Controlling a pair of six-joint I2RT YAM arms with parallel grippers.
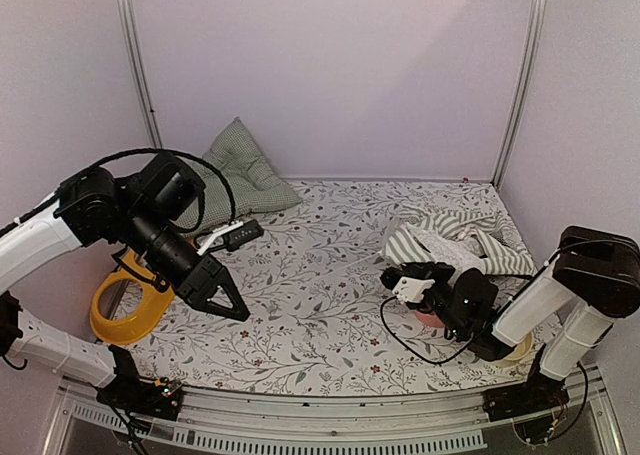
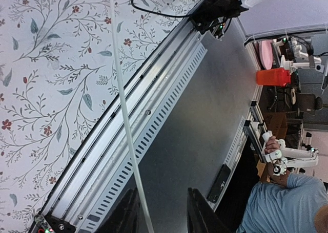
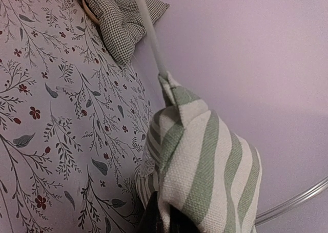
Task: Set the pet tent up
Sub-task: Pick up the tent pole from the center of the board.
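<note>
The pet tent lies crumpled at the right of the table, green-and-white striped. My right gripper sits low at its near-left edge. In the right wrist view that gripper is shut on a fold of the striped fabric, and a thin white pole sticks out of the fabric's top corner. My left gripper hangs over the left half of the table, pointing down and right. In the left wrist view a thin white pole runs between its fingers, close to the left one. The left gripper's jaws stand apart.
A green checked cushion leans in the back left corner. A yellow ring-like frame sits under the left arm, and a pink bowl under the right wrist. A black device is mounted on my left gripper. The metal rail marks the table's near edge.
</note>
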